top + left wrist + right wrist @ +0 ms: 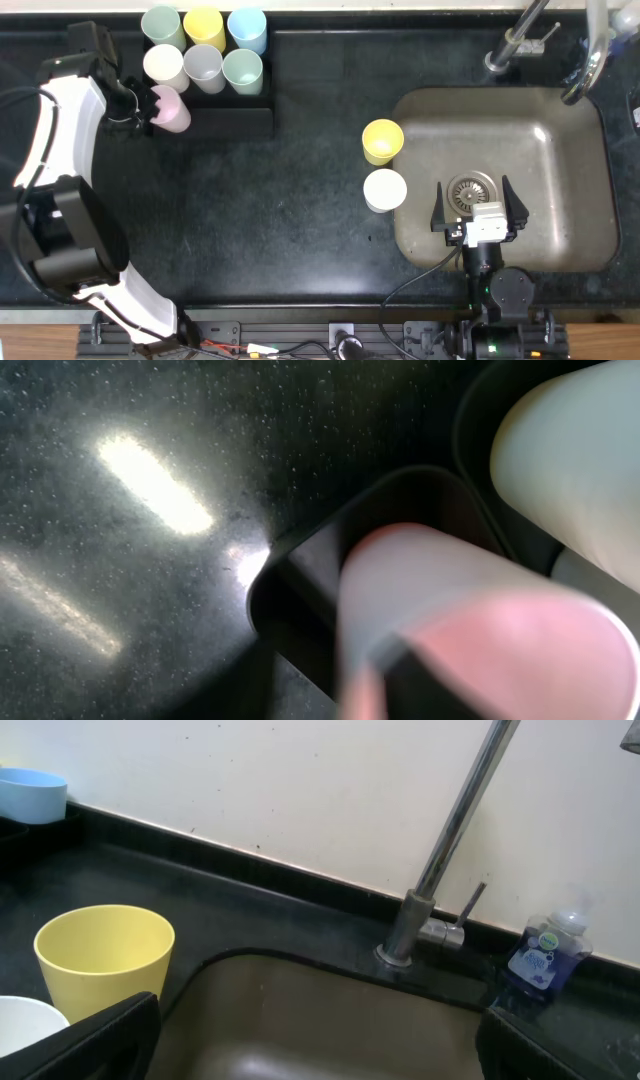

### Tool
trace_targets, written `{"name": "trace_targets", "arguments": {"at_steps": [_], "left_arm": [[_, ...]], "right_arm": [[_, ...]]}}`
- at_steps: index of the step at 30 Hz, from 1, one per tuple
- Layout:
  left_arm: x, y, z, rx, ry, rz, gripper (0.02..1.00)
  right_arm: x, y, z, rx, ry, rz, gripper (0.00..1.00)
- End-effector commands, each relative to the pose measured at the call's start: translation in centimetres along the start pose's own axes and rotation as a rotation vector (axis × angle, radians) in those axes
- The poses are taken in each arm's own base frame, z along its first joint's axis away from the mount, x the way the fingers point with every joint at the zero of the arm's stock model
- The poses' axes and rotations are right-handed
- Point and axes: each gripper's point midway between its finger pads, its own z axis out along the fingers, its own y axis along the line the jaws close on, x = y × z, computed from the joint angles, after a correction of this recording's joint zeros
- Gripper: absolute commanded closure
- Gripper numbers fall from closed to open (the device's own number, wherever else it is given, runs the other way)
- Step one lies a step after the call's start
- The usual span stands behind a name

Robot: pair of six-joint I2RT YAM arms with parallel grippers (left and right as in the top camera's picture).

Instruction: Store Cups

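Nearest the arm bases, the right end effector [475, 197] hangs over the brushed steel sink [560, 120], its fingers spread apart and empty. Beside the basin, on the speckled, glossy black counter [250, 220], stand a white cup [384, 190] and a yellow cup [382, 141], both smooth, tapered plastic tumblers. Farther off, the left end effector [150, 106] is letting go of a pink cup [172, 110], tilted over an empty, round-cornered compartment of the black rack [235, 122]. The cup should probably be brought upright and centred clear of the divider and the stored cups [204, 64] behind, then lowered.
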Motion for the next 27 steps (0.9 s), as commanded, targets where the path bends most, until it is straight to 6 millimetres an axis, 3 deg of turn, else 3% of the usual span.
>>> {"name": "trace_targets", "arguments": {"at_steps": [1, 4, 7, 11, 14, 16, 19, 20, 21, 25, 27], "left_arm": [[-0.7, -0.1, -0.2, -0.017, -0.035, 0.006, 0.018], [-0.5, 0.0, -1.1, -0.015, -0.036, 0.026, 0.018], [-0.1, -0.2, -3.9, 0.010, -0.065, 0.078, 0.018], [0.8, -2.3, -11.4, 0.103, -0.158, 0.181, 0.018], [2.7, -6.5, -16.1, 0.209, -0.235, 0.327, 0.018], [5.5, -10.6, -18.8, 0.286, -0.284, 0.474, 0.018], [11.0, -16.0, -20.2, 0.342, -0.336, 0.636, 0.018], [14.5, -18.3, -19.8, 0.363, -0.341, 0.722, 0.018], [19.9, -20.8, -18.5, 0.382, -0.317, 0.839, 0.018], [28.2, -22.4, -14.8, 0.361, -0.225, 1.011, 0.018], [30.4, -22.6, -13.4, 0.345, -0.195, 1.057, 0.018]], "right_arm": [[0.4, 0.1, 0.0, 0.003, 0.001, 0.003, 0.003], [0.4, 0.1, 0.0, 0.003, 0.001, 0.003, 0.005], [0.4, 0.1, 0.0, 0.003, 0.001, 0.003, 0.003], [0.4, 0.1, 0.0, 0.003, 0.001, 0.003, 0.003], [0.4, 0.1, 0.0, 0.003, 0.001, 0.003, 0.005], [0.4, 0.1, 0.0, 0.003, 0.001, 0.003, 0.003], [0.4, 0.1, 0.0, 0.002, 0.001, 0.003, 0.003], [0.4, 0.1, 0.0, 0.003, 0.001, 0.003, 0.003], [0.4, 0.1, 0.0, 0.003, 0.001, 0.003, 0.007], [0.4, 0.1, 0.0, 0.003, 0.001, 0.003, 0.003], [0.4, 0.1, 0.0, 0.003, 0.001, 0.003, 0.005]]}}
